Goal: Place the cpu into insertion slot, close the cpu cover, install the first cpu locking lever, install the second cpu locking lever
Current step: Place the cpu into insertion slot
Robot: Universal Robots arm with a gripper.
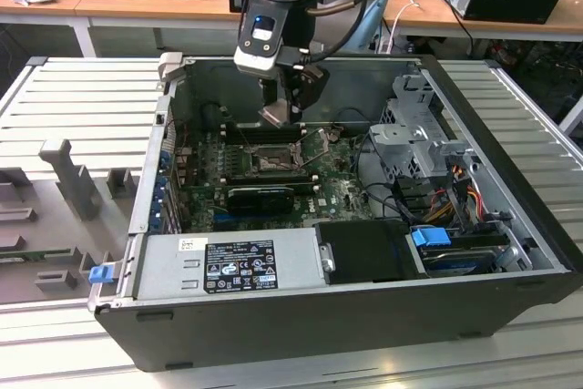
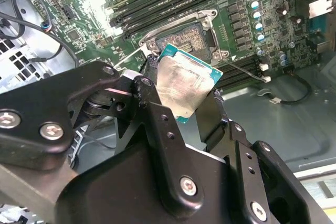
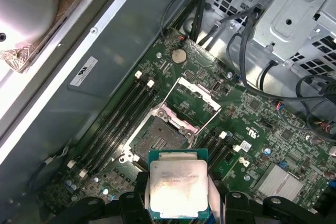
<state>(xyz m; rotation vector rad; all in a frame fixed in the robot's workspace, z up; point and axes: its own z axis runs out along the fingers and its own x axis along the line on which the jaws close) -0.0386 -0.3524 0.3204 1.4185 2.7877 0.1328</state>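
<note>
Gripper (image 2: pixel 184 88), 1: clamped across 2 opposite edges of the cpu (image 2: pixel 185 80), 1, metal top up, poised above the insertion slot (image 2: pixel 188 36), 1, apparently for a straight drop. Its cpu cover (image 3: pixel 199 92), 1, stands open; locking levers (image 2: pixel 244 71), 2, are unlatched, leaving the pins exposed.

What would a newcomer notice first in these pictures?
The small square cpu with its dull silver-grey top, clamped in the black gripper. Close by lies the square metal-framed insertion slot, bare, its thin square metal cpu cover swung open. In the exterior view, all sits inside a large open black computer case.
</note>
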